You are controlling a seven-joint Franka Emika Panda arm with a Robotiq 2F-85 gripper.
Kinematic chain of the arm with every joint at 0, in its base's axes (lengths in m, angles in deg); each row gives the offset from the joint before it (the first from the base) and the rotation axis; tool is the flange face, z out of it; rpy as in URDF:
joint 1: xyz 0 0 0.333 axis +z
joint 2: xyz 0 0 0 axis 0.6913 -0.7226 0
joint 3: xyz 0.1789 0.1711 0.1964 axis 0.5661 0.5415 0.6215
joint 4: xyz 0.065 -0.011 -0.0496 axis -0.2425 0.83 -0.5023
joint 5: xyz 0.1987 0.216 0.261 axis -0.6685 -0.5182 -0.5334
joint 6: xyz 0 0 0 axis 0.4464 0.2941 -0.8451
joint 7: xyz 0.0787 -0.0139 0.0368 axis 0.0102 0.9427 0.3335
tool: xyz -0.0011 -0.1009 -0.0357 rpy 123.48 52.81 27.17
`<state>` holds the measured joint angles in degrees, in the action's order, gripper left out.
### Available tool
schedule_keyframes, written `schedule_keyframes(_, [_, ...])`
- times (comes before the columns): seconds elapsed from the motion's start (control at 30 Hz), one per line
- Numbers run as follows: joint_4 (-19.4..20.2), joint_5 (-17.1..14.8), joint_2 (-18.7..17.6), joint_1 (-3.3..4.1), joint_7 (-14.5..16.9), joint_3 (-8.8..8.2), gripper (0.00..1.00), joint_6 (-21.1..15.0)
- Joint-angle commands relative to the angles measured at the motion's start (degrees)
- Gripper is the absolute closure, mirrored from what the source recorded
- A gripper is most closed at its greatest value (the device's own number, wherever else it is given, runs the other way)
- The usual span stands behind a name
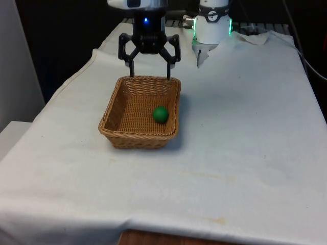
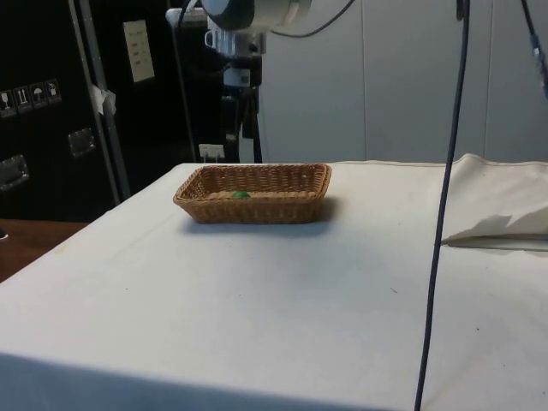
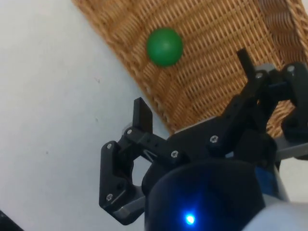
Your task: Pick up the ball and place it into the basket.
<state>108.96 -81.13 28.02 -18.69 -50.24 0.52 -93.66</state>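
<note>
Ball (image 1: 160, 114) in basket (image 1: 122, 133) — claw (image 1: 149, 76) spread, empty, above the far rim.

ball (image 1: 160, 114) in basket (image 1: 113, 120), claw (image 1: 149, 76) above basket's far rim

A white cloth (image 1: 240, 132) covers the desk, wrinkled and folded up at the far end (image 2: 501, 214). A black cable (image 2: 441, 223) hangs down across the side view. Dark cabinets (image 2: 51, 103) stand behind, one bearing a pale label (image 2: 139, 50).
</note>
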Motion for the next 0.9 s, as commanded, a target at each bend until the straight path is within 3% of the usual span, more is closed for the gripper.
schedule_keyframes(0.0, [0.5,1.8,0.8,0.92,-1.3,-0.63,0.00,0.4])
schedule_keyframes(0.23, [0.7,5.4,3.3,1.38,-2.3,0.40,0.00,1.7])
schedule_keyframes(0.27, [0.7,4.6,3.0,0.92,-1.9,0.69,0.00,1.3])
schedule_keyframes(0.33, [0.7,6.0,3.8,1.66,-2.2,0.63,0.00,2.0])
schedule_keyframes(0.5, [0.8,6.8,4.5,2.06,-1.8,1.15,0.00,2.4])
schedule_keyframes(0.57, [0.6,6.3,4.3,1.66,-1.4,1.55,0.00,2.3])
schedule_keyframes(0.6, [0.9,7.2,4.7,2.12,-1.7,1.38,0.00,2.6])
schedule_keyframes(0.67, [0.9,7.6,5.1,2.23,-1.4,1.83,0.00,2.9])
schedule_keyframes(0.83, [0.9,8.0,5.4,2.35,-0.7,2.64,0.00,3.0])
schedule_keyframes(0.87, [0.6,7.4,5.1,2.01,-0.5,2.86,0.00,3.0])
